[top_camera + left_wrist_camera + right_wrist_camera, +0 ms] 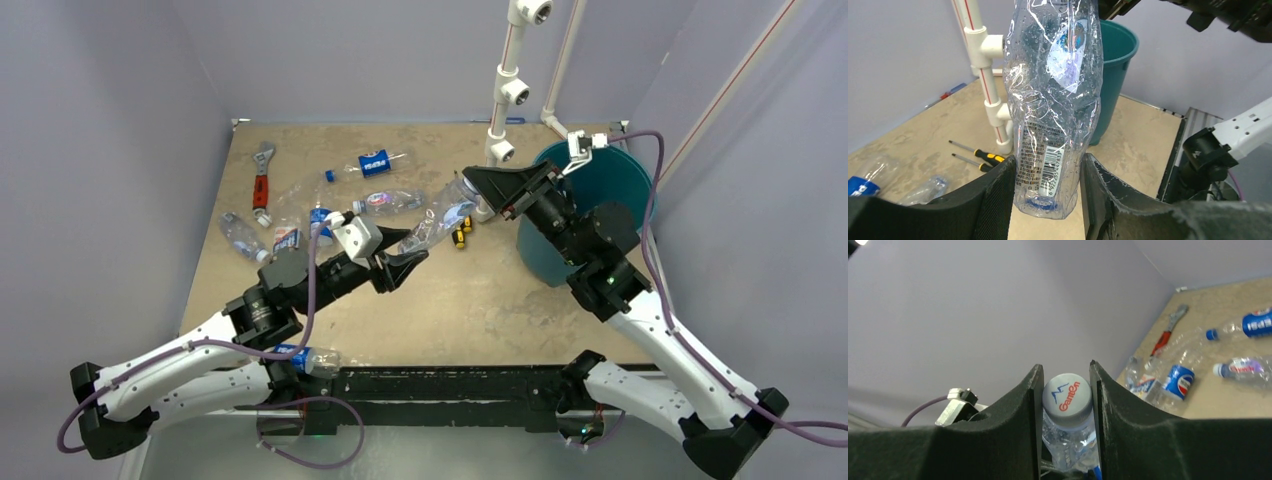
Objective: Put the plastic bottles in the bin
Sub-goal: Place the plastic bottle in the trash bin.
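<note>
A crumpled clear bottle (435, 222) hangs in the air between both grippers. My left gripper (405, 262) is closed on its base; in the left wrist view the bottle (1053, 100) stands between the two fingers (1048, 200) with a barcode label showing. My right gripper (468, 183) is shut on its grey-white cap (1067, 396), which sits tight between the fingers (1066, 385). The teal bin (600, 175) stands at the right, behind the right gripper, and shows behind the bottle in the left wrist view (1118, 55). Several more bottles (378, 163) lie at the back left.
A white pipe frame (505, 90) rises next to the bin. Two yellow-and-black screwdrivers (462, 232) lie at its foot. A red-handled wrench (262, 180) lies at the far left. One bottle (305, 357) rests at the table's near edge by the left arm.
</note>
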You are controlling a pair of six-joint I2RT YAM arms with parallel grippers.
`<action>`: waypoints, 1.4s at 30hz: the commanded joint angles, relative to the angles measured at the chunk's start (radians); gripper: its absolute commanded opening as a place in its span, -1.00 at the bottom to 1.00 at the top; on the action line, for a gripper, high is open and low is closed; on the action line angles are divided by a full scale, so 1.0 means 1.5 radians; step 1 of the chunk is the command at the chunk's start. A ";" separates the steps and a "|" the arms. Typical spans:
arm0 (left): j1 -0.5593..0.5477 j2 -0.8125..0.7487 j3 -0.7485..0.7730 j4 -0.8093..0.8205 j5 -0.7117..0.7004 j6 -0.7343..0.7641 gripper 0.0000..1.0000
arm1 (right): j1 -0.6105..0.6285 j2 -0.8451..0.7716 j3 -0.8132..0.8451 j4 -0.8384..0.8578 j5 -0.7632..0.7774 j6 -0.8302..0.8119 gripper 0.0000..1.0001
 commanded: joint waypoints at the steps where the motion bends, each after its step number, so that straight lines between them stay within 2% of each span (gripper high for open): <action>1: 0.002 0.002 0.037 0.018 -0.105 0.041 -1.00 | 0.015 0.011 0.032 -0.130 0.042 0.024 -1.00; 12: 0.002 -0.023 0.008 0.030 -0.057 0.008 -0.99 | 0.016 -0.010 0.065 -0.138 0.037 -0.070 -1.00; 14: 0.002 -0.025 0.007 0.026 -0.051 -0.010 -0.68 | 0.016 -0.014 0.075 -0.138 0.029 -0.086 -1.00; 18: 0.002 -0.028 0.008 0.017 -0.057 -0.041 0.17 | 0.015 -0.027 0.091 -0.152 0.029 -0.113 -1.00; 20: 0.002 -0.033 0.007 0.016 -0.065 -0.051 0.71 | 0.016 -0.033 0.101 -0.166 0.034 -0.122 -1.00; 22: 0.002 -0.040 0.004 0.018 -0.073 -0.060 0.87 | 0.016 -0.039 0.114 -0.183 0.037 -0.128 -1.00; 26: 0.002 -0.072 0.003 0.017 -0.092 -0.069 0.96 | 0.016 -0.059 0.177 -0.255 0.051 -0.180 -1.00; 34: 0.002 -0.153 -0.024 -0.010 -0.168 -0.049 0.98 | 0.016 -0.091 0.325 -0.440 0.323 -0.344 -1.00; 42: 0.002 -0.171 -0.051 -0.020 -0.208 -0.056 0.98 | 0.016 -0.115 0.323 -0.457 0.525 -0.433 -1.00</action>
